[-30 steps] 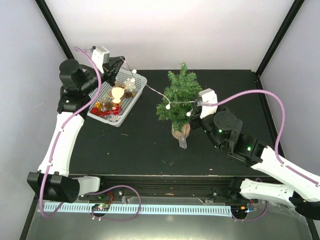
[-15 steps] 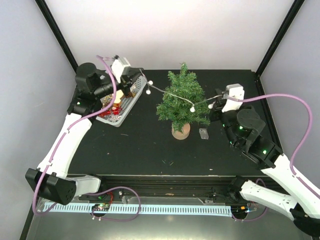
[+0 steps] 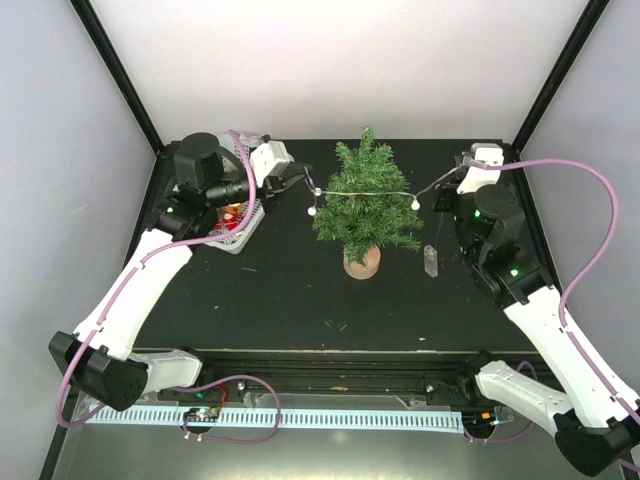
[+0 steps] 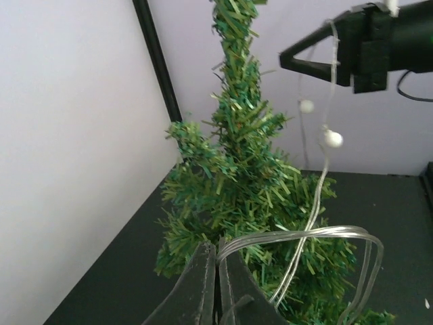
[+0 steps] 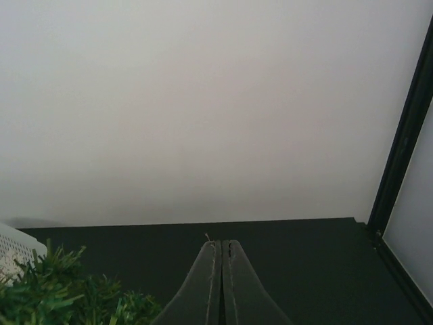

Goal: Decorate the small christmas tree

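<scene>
Supervisor: Tree location, as you see it?

Operator: From my overhead view, the small christmas tree [image 3: 362, 205] stands upright on its round wooden base [image 3: 361, 262], about mid-worktop [image 3: 280, 290] and between my two arms. Just right of the base, a small clear piece [image 3: 431, 262] hangs on a thin wire from my right tool. I can't tell what it is.

Supervisor: And the tools?

Operator: Farther back, a thin light string [image 3: 415, 203] with white beads runs across the tree's upper branches from left to right. My left tool [image 3: 298, 182] is at its left end, just left of the tree. On the left wrist camera its fingers [image 4: 196, 284] are pressed together with loops of clear wire pinched between them, and the tree fills the view right behind. My right tool [image 3: 440, 190] is at the right end, just right of the tree. On the right wrist camera its fingers are together, with only a sliver of wire poking out at the tips. From the left wrist I see the string hanging from that tool, so it is clamped on it.

Supervisor: Anything else out there?

Operator: A white basket [image 3: 243, 238] holding small ornaments sits at the far left, mostly hidden under my left arm.
</scene>
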### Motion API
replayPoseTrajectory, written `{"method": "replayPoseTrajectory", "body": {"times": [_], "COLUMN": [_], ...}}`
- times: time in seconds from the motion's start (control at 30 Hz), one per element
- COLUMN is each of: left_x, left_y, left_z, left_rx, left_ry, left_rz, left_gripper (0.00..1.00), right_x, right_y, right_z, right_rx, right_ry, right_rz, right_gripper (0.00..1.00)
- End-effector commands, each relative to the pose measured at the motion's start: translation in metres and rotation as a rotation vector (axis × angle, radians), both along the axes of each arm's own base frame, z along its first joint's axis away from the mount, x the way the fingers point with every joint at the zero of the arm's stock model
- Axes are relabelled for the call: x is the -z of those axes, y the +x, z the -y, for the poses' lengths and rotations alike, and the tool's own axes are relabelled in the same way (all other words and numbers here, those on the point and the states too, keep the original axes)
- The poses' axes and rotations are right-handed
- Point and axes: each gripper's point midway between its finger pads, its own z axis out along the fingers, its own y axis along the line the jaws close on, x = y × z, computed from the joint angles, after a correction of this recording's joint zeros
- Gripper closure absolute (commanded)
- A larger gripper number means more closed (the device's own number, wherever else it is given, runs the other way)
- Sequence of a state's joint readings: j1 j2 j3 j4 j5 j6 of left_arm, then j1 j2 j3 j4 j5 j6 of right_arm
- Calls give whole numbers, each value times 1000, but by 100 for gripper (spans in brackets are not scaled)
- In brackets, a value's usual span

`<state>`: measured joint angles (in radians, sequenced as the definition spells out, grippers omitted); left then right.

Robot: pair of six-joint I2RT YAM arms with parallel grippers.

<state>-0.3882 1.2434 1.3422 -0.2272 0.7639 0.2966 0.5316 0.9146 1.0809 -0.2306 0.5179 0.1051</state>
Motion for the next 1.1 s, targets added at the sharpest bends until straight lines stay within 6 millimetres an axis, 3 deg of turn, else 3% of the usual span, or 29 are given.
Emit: {"method": "replayPoseTrajectory", "body": {"times": [0.0,0.27,0.6,0.8,1.07], "left_x": [-9,-5,-14,-13,-15], "left_y": [-17,-19,-33,-38,-38], "left_z": [4,-3,-10,-11,-19], "left_rx": [59,23,28,30,-15], "left_ry": [24,88,111,111,124], "left_rz": [40,69,83,82,99], "left_gripper": [99,98,98,98,98], "right_x": [-11,-3,18,43,52], "right_y": [15,19,-19,-29,-37], "right_z": [-9,-37,-50,-52,-64], "right_rx": [-56,-192,-364,-394,-471], "right_ry": [92,158,243,246,257], "right_rz": [50,10,-18,-65,-85], "right_gripper": [99,99,99,99,99]}}
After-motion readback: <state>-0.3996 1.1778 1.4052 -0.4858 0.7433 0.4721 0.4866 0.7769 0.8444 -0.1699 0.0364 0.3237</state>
